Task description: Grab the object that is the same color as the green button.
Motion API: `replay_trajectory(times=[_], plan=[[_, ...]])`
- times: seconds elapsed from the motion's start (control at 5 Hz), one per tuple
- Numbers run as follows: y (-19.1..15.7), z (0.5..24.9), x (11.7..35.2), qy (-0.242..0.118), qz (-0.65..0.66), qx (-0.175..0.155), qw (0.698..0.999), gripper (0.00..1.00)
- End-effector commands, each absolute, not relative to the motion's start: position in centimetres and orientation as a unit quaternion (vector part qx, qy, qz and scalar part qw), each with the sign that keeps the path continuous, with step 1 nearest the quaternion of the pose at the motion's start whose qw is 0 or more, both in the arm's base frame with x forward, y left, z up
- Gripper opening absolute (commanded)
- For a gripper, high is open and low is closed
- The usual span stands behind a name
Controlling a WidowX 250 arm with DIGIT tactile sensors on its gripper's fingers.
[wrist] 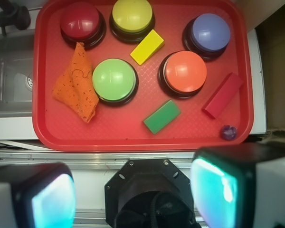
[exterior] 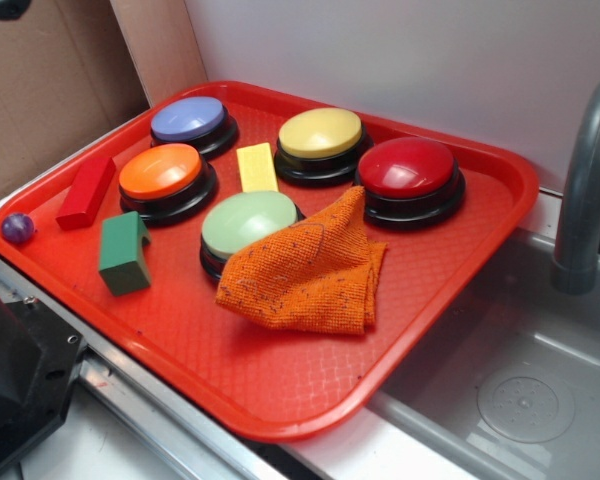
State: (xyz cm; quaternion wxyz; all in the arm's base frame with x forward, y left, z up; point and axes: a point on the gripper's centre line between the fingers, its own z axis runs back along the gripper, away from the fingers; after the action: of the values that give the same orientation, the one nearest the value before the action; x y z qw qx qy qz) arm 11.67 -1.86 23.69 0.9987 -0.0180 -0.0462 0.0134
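The dark green block with an arch notch lies on the red tray at its near left. It sits left of the pale green dome button. In the wrist view the green block lies to the lower right of the green button. My gripper hangs high above the robot base, outside the tray's near edge and well away from the block. Its two pads are wide apart with nothing between them. The gripper does not show clearly in the exterior view.
An orange cloth leans on the green button's right side. The tray also holds orange, blue, yellow and red buttons, a red block, a yellow block and a purple ball. A sink and faucet are at the right.
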Motion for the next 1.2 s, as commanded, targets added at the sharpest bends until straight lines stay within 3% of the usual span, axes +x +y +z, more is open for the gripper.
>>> replay_trajectory(times=[0.0, 0.4, 0.8, 1.0], plan=[[-1.9, 23.7, 11.7, -0.046, 0.013, -0.018, 0.999, 1.00], [1.0, 20.5, 10.7, -0.104, 0.240, -0.021, 0.965, 1.00], [3.7, 16.5, 11.5, -0.108, 0.371, 0.017, 0.922, 1.00], [4.9, 13.5, 12.3, -0.107, 0.416, 0.019, 0.903, 1.00]])
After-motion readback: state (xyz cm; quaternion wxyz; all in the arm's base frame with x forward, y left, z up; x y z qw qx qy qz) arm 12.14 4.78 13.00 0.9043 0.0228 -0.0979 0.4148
